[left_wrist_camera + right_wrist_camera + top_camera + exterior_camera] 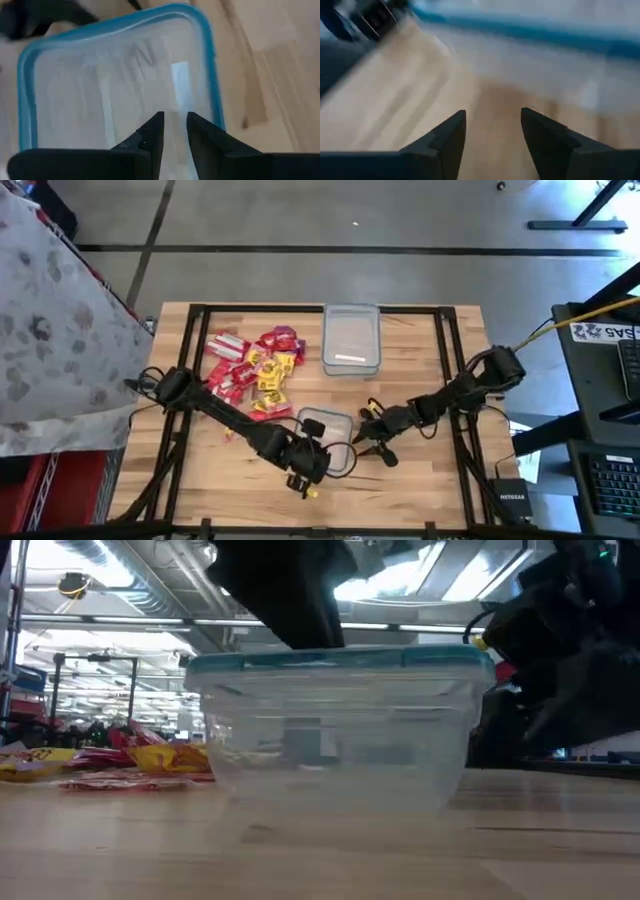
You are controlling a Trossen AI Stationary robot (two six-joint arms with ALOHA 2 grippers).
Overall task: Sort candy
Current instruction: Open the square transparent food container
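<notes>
Clear blue-rimmed tub sits between both grippers; candy lies beyond the left gripper. Left jaws nearly together above the tub; right gripper jaws apart beside it.

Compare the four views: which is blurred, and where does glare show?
Right wrist view: smeared, the tub's blue rim streaked past the right gripper. Low view: bright ceiling lights behind leave the arms as dark shapes. Left wrist view: soft, with a pale glint on the tub. High view: evenly lit, candy clear.

Clear plastic tub, wooden table.
</notes>
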